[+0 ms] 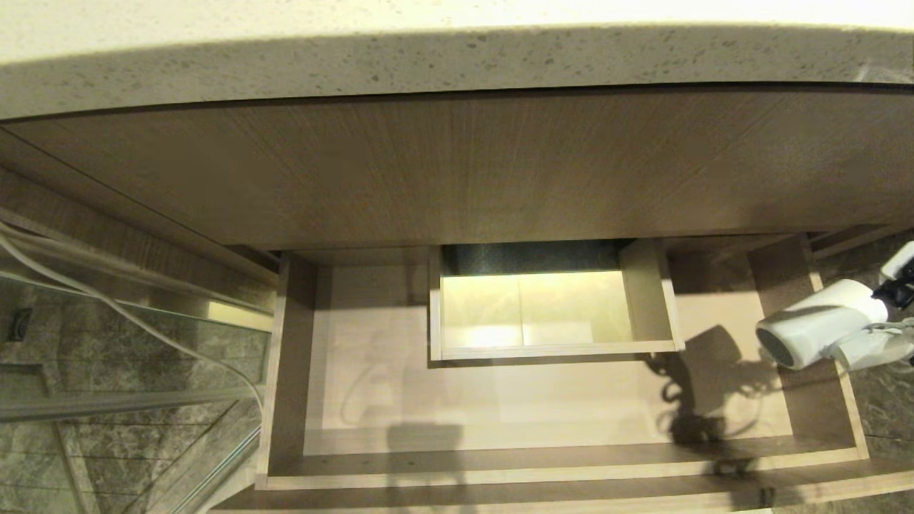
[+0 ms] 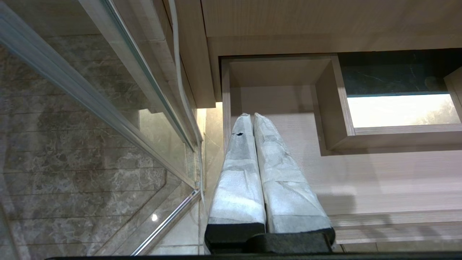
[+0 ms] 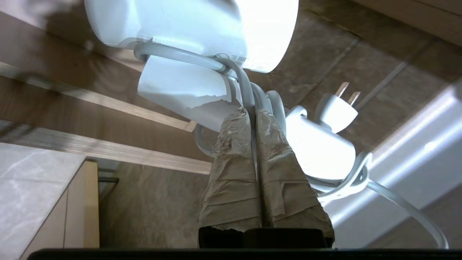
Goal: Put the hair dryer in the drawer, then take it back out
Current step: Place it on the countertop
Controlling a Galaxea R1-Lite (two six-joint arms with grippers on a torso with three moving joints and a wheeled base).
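Note:
The small white hair dryer point(image 1: 814, 325) hangs in the air over the right side wall of the open wood-grain drawer point(image 1: 557, 475), nozzle pointing left. In the right wrist view my right gripper point(image 3: 252, 112) is shut on the hair dryer's point(image 3: 187, 21) white cord point(image 3: 245, 83), which is looped round its folded handle. The plug point(image 3: 337, 108) dangles beside the fingers. In the head view only a black part of the right gripper point(image 1: 898, 291) shows at the right edge. My left gripper point(image 2: 251, 116) is shut and empty, held back and pointing toward the drawer's point(image 2: 361, 173) left end.
A boxed cutout point(image 1: 553, 350) stands at the drawer's mid-back. A wood panel and a speckled countertop point(image 1: 457, 57) overhang the drawer. A glass partition point(image 1: 107, 357) and a loose white cable point(image 1: 107, 303) lie to the left. Stone floor shows on the right.

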